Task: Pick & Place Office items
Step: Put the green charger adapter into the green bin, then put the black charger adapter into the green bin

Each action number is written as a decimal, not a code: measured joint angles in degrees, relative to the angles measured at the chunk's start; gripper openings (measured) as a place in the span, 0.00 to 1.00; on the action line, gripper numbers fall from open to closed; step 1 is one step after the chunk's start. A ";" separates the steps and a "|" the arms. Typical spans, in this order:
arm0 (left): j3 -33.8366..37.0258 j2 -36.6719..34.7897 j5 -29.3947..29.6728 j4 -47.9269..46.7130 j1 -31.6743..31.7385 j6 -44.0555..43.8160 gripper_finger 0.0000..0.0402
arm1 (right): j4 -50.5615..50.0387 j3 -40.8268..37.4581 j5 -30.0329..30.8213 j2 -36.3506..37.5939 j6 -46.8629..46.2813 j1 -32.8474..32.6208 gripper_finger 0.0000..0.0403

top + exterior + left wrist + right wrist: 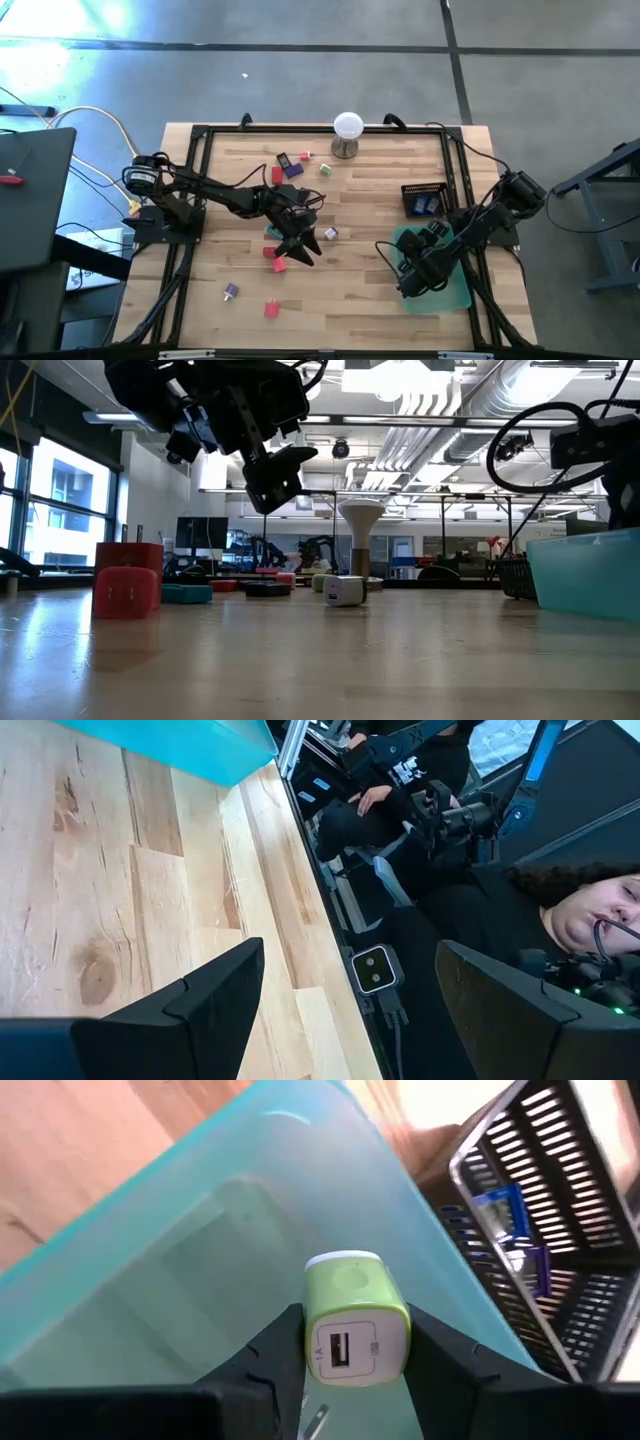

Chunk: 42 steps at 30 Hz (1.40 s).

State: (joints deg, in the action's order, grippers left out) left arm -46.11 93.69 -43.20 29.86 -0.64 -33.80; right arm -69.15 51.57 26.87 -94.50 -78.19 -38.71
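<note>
The right gripper (355, 1348) pinches a pale green charger (354, 1318) just above the green tray (150, 1270) — beside the black basket (560, 1210). The left gripper (298, 243) hangs mid-table, well apart from the tray — jaws spread, holding nothing.

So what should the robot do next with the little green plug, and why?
Probably open the right gripper and let go. It holds the green plug right over the green tray, so it should fall inside. The left gripper hangs open and empty above the table.

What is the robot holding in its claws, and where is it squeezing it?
The right gripper squeezes a green USB charger block by its two sides, over the green tray. The left gripper holds nothing.
</note>
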 joint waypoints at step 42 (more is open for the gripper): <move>0.01 0.00 0.00 -0.34 -0.02 0.04 0.72 | -3.71 0.00 1.33 0.00 -1.22 1.34 0.44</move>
State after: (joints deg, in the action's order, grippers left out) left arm -46.09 93.69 -43.20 29.52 -0.67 -33.76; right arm -72.86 51.57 28.20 -94.50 -79.41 -37.36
